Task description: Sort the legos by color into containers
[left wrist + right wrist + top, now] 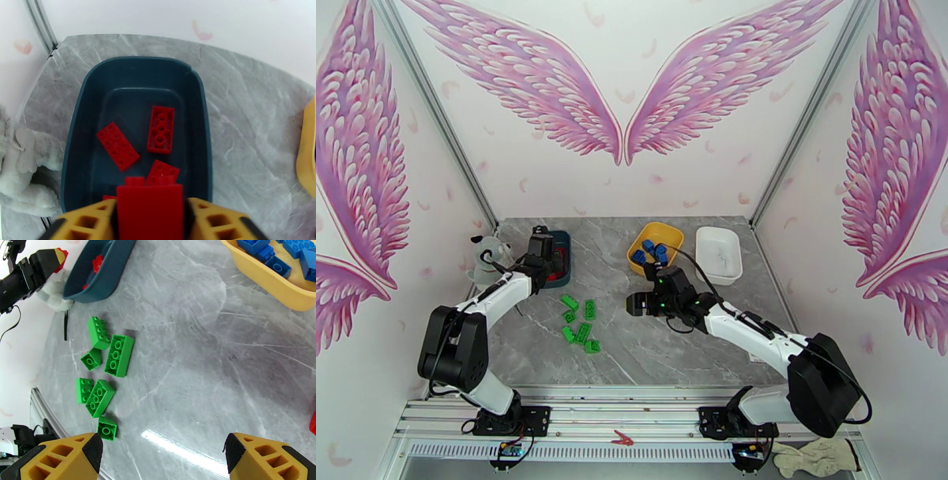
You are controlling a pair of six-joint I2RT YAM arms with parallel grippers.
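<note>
Your left hand is clamped on a red brick above the teal tray; release it low, over bare floor. Your right hand, parted, hovers near the green bricks.

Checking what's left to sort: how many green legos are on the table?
6 green legos, clustered on the table near the teal tray: three farther, three nearer. None seems hidden.

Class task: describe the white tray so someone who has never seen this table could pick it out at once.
On the grey marble table, follow the far edge rightward past the teal tray and the yellow tray of blue bricks. The white tray stands last, at the right end. It alone is white, with no bricks visible inside.
</note>
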